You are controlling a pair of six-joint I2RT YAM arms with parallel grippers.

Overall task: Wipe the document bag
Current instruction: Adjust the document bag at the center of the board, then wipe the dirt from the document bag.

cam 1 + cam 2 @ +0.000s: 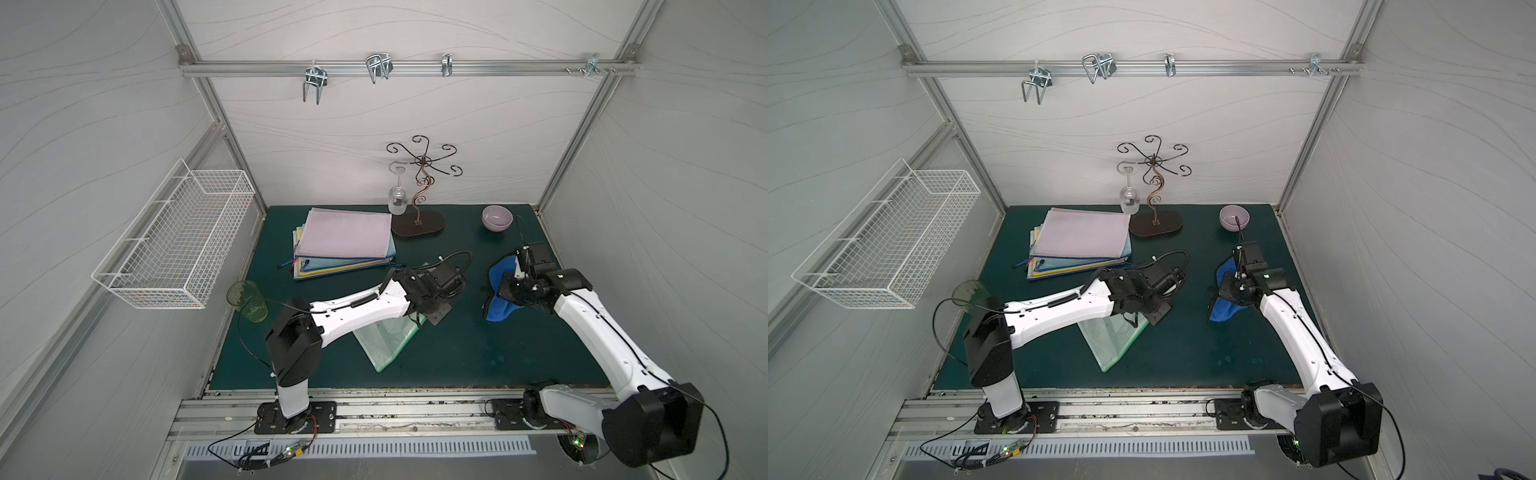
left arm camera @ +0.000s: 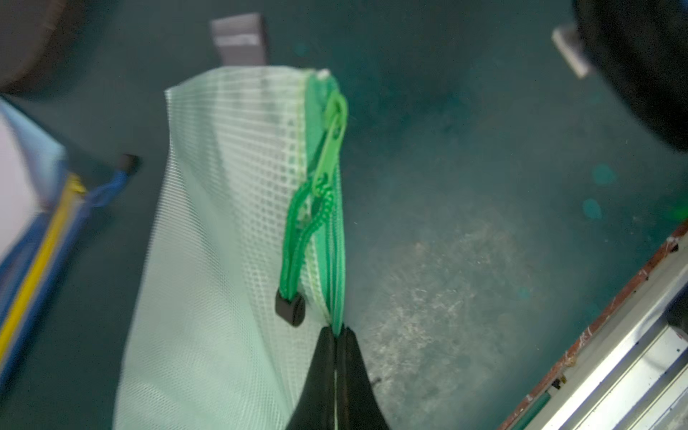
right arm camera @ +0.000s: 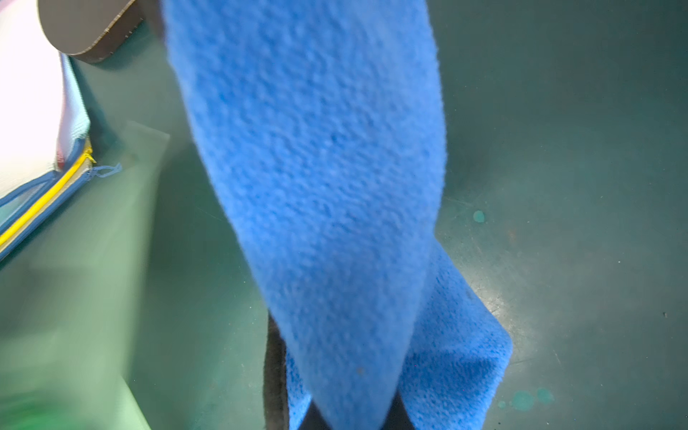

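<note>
Left gripper (image 2: 337, 333): jaws pressed together, pinching the green zip edge of the document bag (image 2: 223, 223).
Document bag: pale green mesh; in both top views it hangs at a slant from under the left gripper toward the front edge of the mat (image 1: 457, 357). Whether its far corner (image 1: 382, 368) touches the mat cannot be told.
Zip pull (image 2: 333, 126): light green, lying along the zip just ahead of the left fingertips.
Cord (image 2: 298, 223): a green loop from the pull, ending in a black stopper right beside the fingertips.
Right gripper (image 3: 346, 413): closed on the blue cloth (image 3: 316, 167), which drapes out past the fingers. In a top view the blue cloth (image 1: 500, 309) hangs on both sides of this gripper, well apart from the left one.
Stack of document bags (image 1: 345, 243): beyond the left gripper toward the back wall, lilac on top, blue and yellow edges below.
Glass rack (image 1: 417, 224): straight behind the left gripper, with a wine glass (image 1: 397, 201) hanging bowl-down from it.
Bowl (image 1: 497, 217): lilac, behind the right gripper.
Green cup (image 1: 249, 301): to the outer side of the left arm, near the mat edge.
Wire basket (image 1: 174, 241): white, on the wall beyond the cup.
Writing: a small white mark on the right arm's black wrist housing (image 1: 560, 275), too small to read.
</note>
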